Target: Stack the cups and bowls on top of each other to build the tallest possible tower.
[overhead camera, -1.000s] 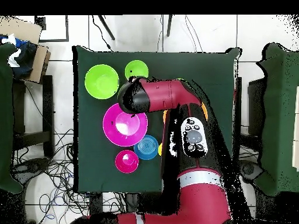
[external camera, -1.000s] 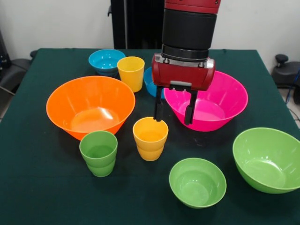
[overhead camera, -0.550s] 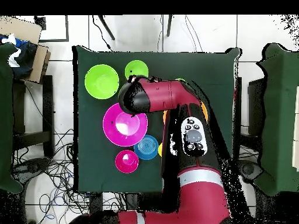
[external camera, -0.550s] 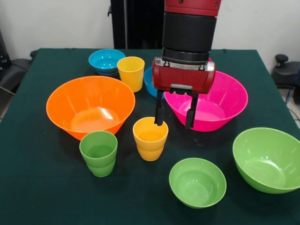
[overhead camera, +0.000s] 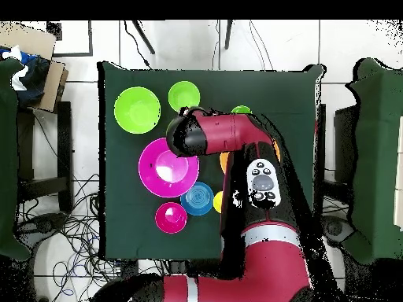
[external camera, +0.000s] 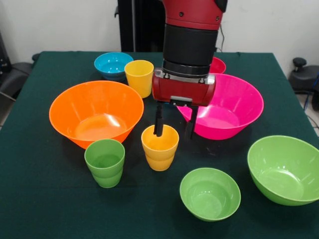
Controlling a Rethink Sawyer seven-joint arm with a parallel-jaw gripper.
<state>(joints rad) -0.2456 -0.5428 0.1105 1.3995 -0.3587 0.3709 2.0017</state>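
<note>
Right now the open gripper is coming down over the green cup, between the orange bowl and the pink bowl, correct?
Not the green cup. The front view shows the open gripper over the orange-yellow cup, one of its fingers at that cup's rim. The rest holds: it sits between the orange bowl and the pink bowl.

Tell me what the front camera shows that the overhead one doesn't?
Only the front view clearly shows the gripper's fingers, open at the orange-yellow cup, plus the large orange bowl and the yellow cup. The overhead view shows more of the floor and cables around the table. Both show the large pink bowl and both lime green bowls.
</note>
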